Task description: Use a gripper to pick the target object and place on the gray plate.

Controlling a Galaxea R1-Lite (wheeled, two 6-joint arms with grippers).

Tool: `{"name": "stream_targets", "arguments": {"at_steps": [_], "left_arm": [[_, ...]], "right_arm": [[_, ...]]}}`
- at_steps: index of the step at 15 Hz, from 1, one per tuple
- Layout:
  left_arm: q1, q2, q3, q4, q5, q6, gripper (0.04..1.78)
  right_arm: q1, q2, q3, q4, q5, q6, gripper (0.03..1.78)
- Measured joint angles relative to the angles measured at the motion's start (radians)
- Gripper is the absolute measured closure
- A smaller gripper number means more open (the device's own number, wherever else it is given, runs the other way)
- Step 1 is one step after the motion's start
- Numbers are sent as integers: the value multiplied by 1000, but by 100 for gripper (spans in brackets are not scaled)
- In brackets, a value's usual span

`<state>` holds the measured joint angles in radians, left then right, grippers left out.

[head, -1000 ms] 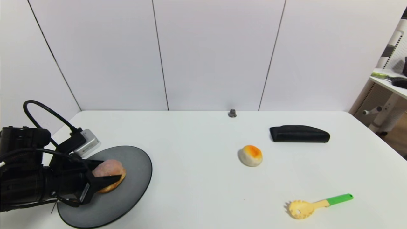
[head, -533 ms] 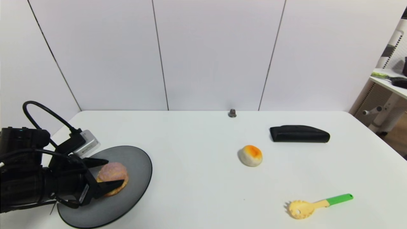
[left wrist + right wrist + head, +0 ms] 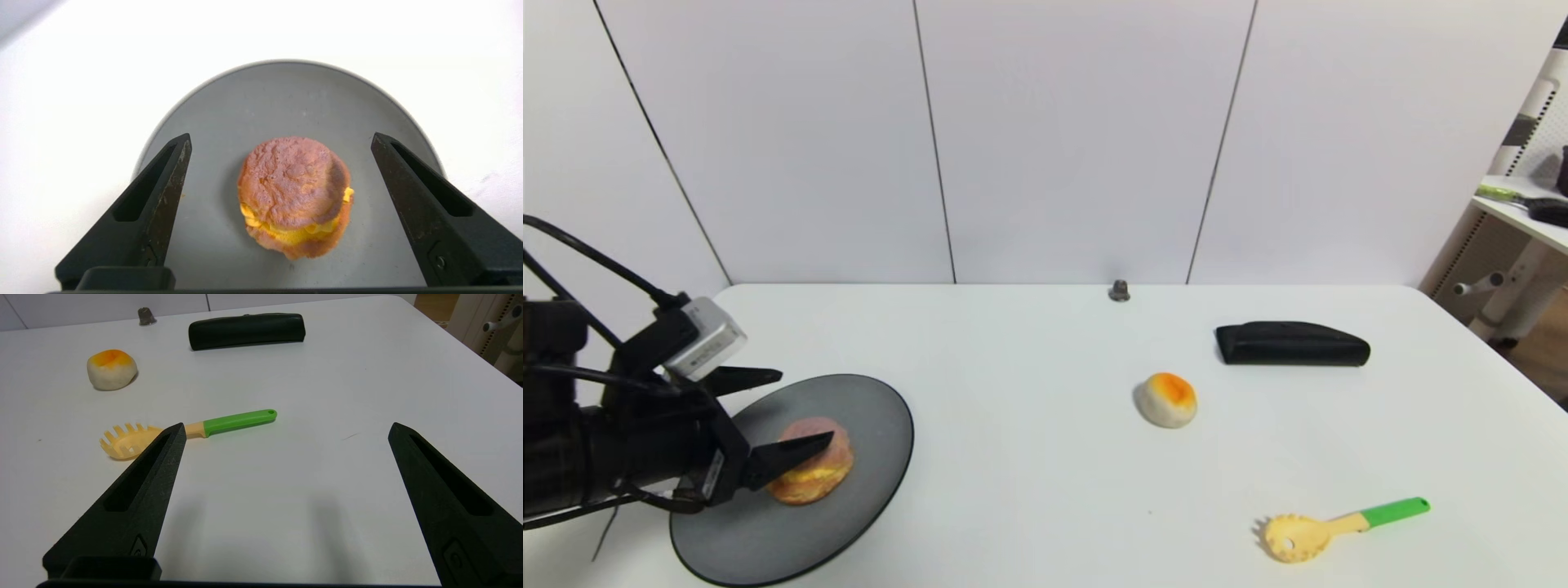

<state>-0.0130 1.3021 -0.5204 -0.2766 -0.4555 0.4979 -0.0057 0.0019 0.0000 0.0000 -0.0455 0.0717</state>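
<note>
The pastry (image 3: 295, 196) sits on the gray plate (image 3: 253, 94), upright with its pinkish top up, and you can see it lies between the fingers (image 3: 175, 163) of the left gripper (image 3: 282, 141) without touching either one. Those fingers are spread wide, released, with clear gaps to the pastry on both sides. In the head view the left gripper (image 3: 783, 412) hovers over the near-left part of the plate (image 3: 874, 408), and the pastry (image 3: 810, 461) is just beyond the lower fingertip.

By your task, the pick and the placing look done: the pastry rests inside the rim, free of any hold. What is left, as I judge it, is only for you to draw the arm clear without nudging it.

The right gripper (image 3: 286, 428) is idle over bare surface (image 3: 286, 506), its fingers also spread apart, with a pasta spoon (image 3: 184, 428), a whitish bun (image 3: 111, 369) and a black case (image 3: 246, 330) beyond its fingertips.

No brand, label or writing can be read anywhere; the small silver box (image 3: 704, 346) on the left arm carries marks too small to tell.
</note>
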Motion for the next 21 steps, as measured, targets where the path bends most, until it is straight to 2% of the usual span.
{"name": "stream_targets", "arguments": {"at_steps": [5,9,11,17,19,21], "left_arm": [[74,-412,14,229,66,-63,17],[129,-755,87,288,93,-169,15],[123,-884,118,296,98,-187,15],[100,-1025,251,189,113,-194,13],[77,-1048,272,190,157,-203,13],[49,-1111,331,195,253,-223,13]], "right_arm": [[0,0,0,0,0,0,10],[0,0,0,0,0,0,10],[0,0,0,0,0,0,10],[0,0,0,0,-1,0,10],[0,0,0,0,0,0,10],[0,0,0,0,0,0,10]]}}
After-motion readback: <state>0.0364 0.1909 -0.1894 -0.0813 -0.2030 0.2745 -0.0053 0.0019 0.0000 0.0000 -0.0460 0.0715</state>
